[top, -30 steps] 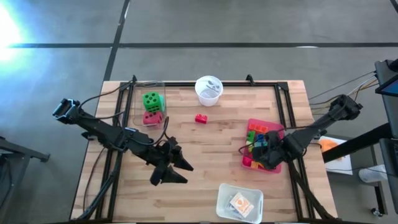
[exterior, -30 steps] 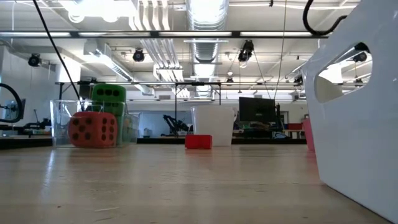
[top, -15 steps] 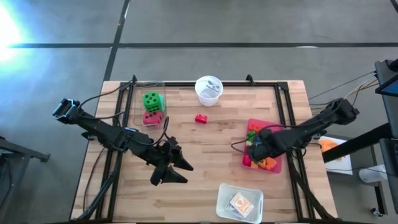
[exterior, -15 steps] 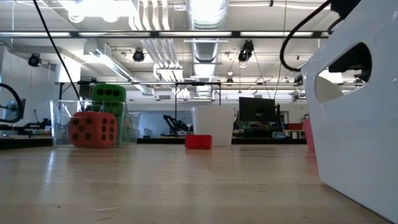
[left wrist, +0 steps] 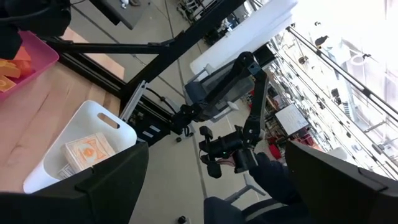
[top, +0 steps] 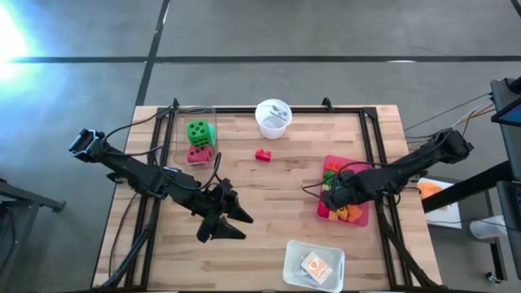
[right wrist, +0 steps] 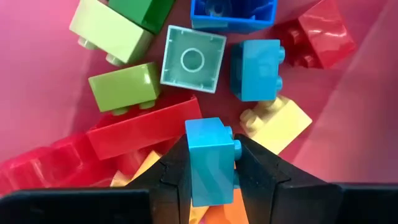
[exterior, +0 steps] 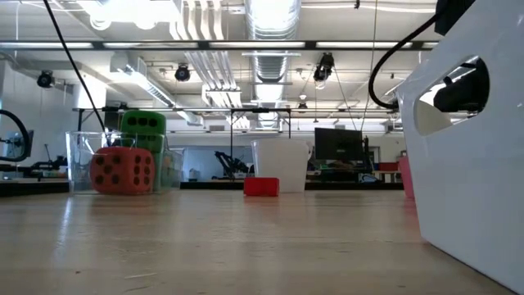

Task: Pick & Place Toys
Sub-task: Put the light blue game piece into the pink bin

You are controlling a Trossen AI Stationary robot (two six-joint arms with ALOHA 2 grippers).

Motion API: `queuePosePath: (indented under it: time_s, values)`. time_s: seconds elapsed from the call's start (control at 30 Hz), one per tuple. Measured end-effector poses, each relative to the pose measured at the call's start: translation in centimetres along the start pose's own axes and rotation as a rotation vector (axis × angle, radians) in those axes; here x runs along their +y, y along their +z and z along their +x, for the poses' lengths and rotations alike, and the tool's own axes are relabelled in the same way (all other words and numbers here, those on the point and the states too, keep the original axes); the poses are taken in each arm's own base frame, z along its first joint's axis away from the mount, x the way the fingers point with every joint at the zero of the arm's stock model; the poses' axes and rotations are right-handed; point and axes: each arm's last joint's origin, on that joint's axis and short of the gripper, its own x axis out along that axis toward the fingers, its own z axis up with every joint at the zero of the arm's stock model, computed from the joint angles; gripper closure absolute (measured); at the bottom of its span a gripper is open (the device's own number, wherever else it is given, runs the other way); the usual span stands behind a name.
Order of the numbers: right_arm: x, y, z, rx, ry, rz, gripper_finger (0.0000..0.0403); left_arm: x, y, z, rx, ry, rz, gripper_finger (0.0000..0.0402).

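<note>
Many coloured bricks lie heaped in a pink tray (top: 358,167) at the table's right. My right gripper (top: 335,195) reaches down into it, shut on a blue brick (right wrist: 210,158) just over the heap. One red brick (top: 263,155) lies on the bare table. A green die (top: 198,130) and a red die (top: 199,153) sit in a clear box at the far left. My left gripper (top: 244,228) hovers open over the table's middle, holding nothing. My right gripper pinches the blue brick by two opposite sides (right wrist: 194,163) between its two fingers, coming from above and pointing down. The brick's studs (right wrist: 235,147) face sideways, toward one finger. Whether its underside rests on the bricks below, I cannot tell.
A white cup (top: 273,118) stands at the far edge. A white tray (top: 295,254) with a card inside sits at the near edge and fills the right of the low view (exterior: 475,188). Black frame rails run along the table's left and right sides.
My right gripper has sunk into the pink tray and shifted a little toward the table's left.
</note>
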Motion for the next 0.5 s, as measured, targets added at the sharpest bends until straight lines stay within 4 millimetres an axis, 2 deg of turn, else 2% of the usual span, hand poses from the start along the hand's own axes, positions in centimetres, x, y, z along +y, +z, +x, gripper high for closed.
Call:
queuePosePath:
  time_s: [0.5]
  values:
    - [-0.17,0.0,0.12,0.01,-0.022,-0.004,0.0312,0.08,0.1,0.0,-0.024,0.02,0.001,0.0023]
